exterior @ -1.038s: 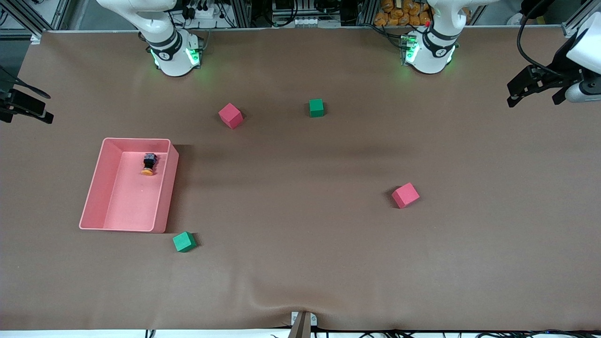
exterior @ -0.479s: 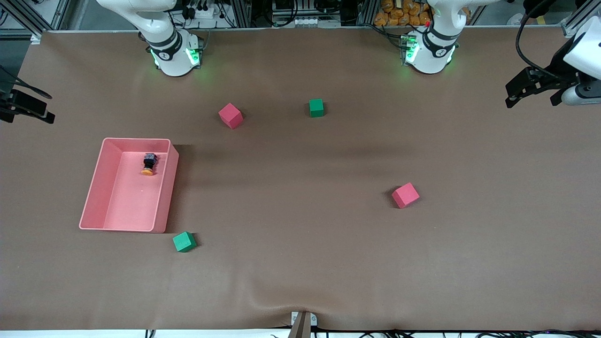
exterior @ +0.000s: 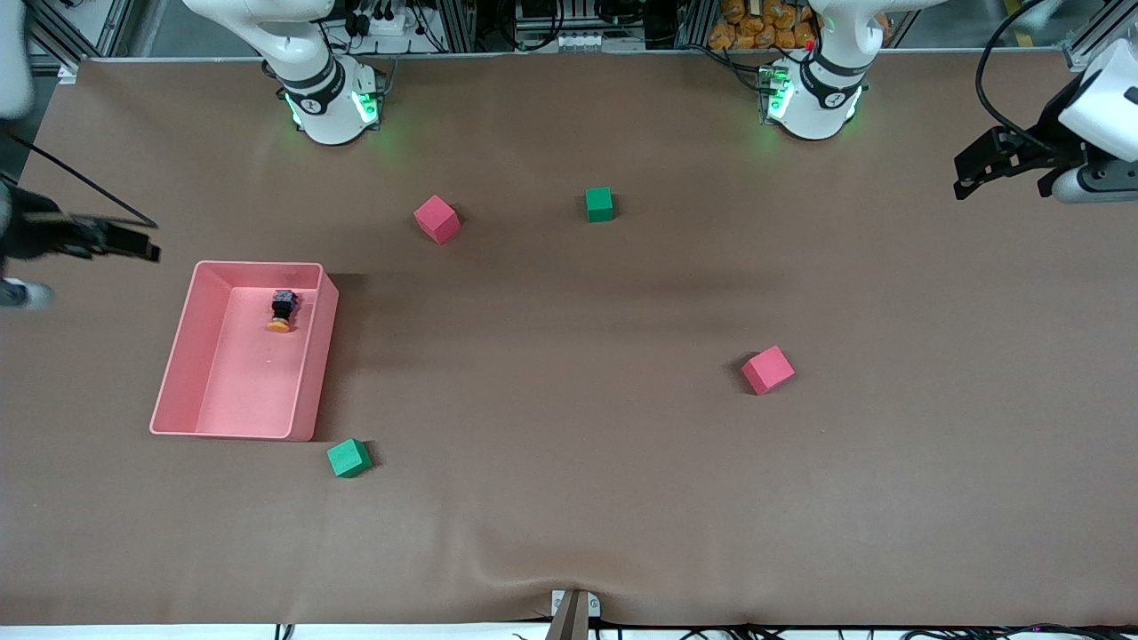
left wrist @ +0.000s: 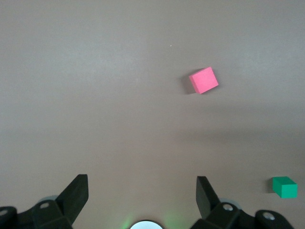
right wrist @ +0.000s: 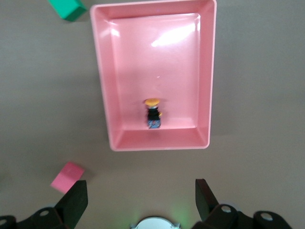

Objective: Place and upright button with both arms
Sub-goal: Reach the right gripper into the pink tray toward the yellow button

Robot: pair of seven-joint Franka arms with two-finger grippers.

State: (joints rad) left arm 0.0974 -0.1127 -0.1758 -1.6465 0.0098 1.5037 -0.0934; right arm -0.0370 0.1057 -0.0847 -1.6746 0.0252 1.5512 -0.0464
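Hovering over the surface's edge at my right arm's end, my right gripper (exterior: pixel 133 242) hangs in the air beside the pink tray (exterior: pixel 182 329), its fingers (right wrist: pixel 76 200) spread wide with nothing between them. The tray sits on the brown surface (exterior: pixel 569 498), and the button (exterior: pixel 282 310) lies on its side inside it, close to the tray wall nearest my bases, orange cap pointing toward the front camera (my right wrist view shows it plainly: black body against that wall, cap toward the tray's middle). A green cube (exterior: pixel 348 458) rests just off the tray's corner nearest the front camera. A red cube (exterior: pixel 436 219) stands between the tray and my right arm's base, well apart from both. Farther along toward my left arm's end, a second green cube (exterior: pixel 599 204) sits near the middle of the surface, and a second red cube (exterior: pixel 767 370) lies nearer the front camera than that one. My left gripper (exterior: pixel 973 169) is up over the surface's edge at my left arm's end, its fingers (left wrist: pixel 206 193) also parted wide and holding nothing; my left wrist view shows bare surface below them, with the red cube and green cube well off.
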